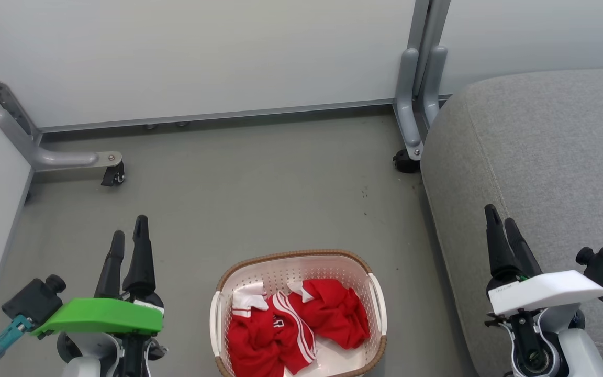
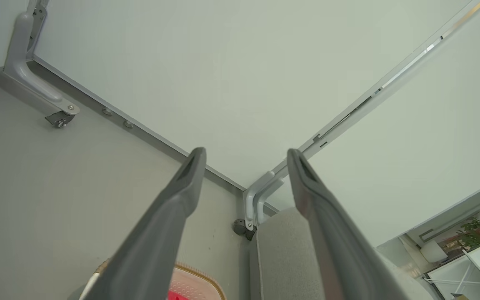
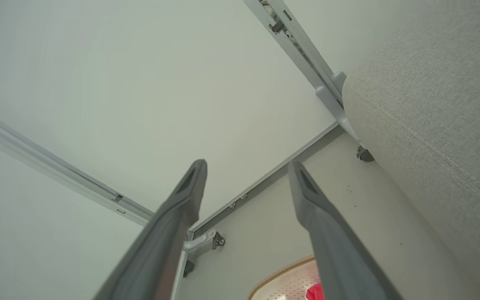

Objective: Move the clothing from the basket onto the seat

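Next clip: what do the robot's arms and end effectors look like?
The left end effector and right end effector each have two long, tapering dark grey fingers. The left wrist wears a bright green cover, the right a white cover. Each wrist carries a black camera with a teal plug.

No legible text, even on the clothing (image 1: 275, 337)

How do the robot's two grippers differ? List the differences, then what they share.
The left gripper wears a bright green plastic cover; the right gripper wears a white cover. In the head view the left shows against the grey floor, beside the cream perforated plastic basket; the right against the light grey fabric seat. Shared: long dark jaws, open and holding nothing.
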